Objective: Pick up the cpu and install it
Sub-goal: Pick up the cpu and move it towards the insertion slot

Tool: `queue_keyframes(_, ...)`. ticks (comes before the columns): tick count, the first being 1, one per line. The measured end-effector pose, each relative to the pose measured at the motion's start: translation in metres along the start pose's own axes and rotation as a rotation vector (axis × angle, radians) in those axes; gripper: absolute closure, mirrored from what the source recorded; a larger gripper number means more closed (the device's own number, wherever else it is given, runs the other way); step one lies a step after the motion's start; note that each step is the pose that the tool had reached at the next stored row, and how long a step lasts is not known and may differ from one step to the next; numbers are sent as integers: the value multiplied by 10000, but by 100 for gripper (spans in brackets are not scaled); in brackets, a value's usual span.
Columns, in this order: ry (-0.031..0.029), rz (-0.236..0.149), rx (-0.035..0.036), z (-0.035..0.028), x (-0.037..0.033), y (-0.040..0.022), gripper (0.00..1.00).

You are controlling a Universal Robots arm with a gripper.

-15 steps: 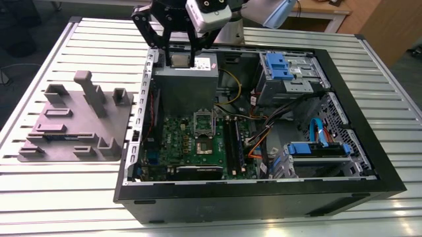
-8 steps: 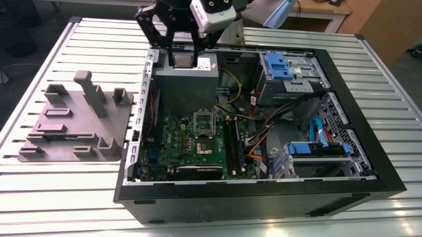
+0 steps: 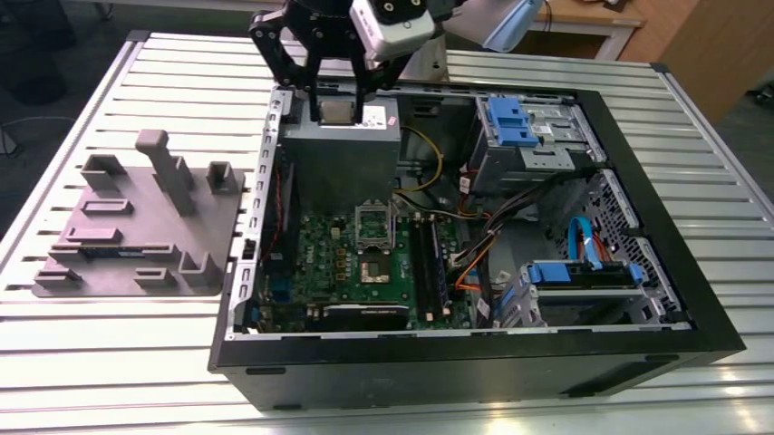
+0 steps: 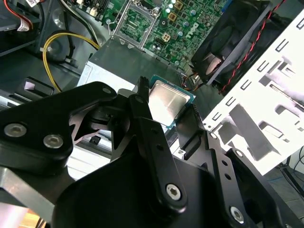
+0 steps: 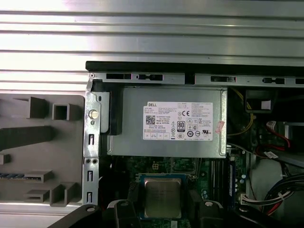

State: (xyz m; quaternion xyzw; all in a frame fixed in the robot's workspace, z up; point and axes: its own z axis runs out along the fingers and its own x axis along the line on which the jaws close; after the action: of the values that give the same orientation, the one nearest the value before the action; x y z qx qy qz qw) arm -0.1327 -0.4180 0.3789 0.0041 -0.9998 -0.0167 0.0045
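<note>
Pincer (image 3: 337, 116) is clenching the cpu (image 3: 337, 111), gripping the small square chip by two opposite edges. In the second wrist view the cpu (image 4: 167, 101) is lying flat between the black fingers (image 4: 145, 118), its shiny metal top facing the camera and its pale rim showing along the free sides. In the first wrist view the cpu (image 5: 162, 197) is likewise showing its metal top.

In the exterior view the chip is hanging over the grey power supply (image 3: 339, 159) at the far end of the open computer case (image 3: 484, 362). The green motherboard (image 3: 326, 258) is lying in the case on the near side of the power supply, and its socket (image 3: 377, 263) is sitting well apart from the held chip. The case is resting on the ribbed metal table (image 3: 121, 362). Beside it, toward the exterior view's left, a grey fixture plate (image 3: 212, 240) with raised blocks is lying on the table.
</note>
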Motion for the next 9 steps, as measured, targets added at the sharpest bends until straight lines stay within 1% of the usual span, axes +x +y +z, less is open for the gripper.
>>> queue_keyframes(3,1,-2,1,0,-9,0,53)
queue_keyframes(5,0,0,0,0,-28,0,53)
queue_keyframes(6,0,0,0,0,-47,0,53)
queue_keyframes(9,0,0,0,-1,-134,-1,53)
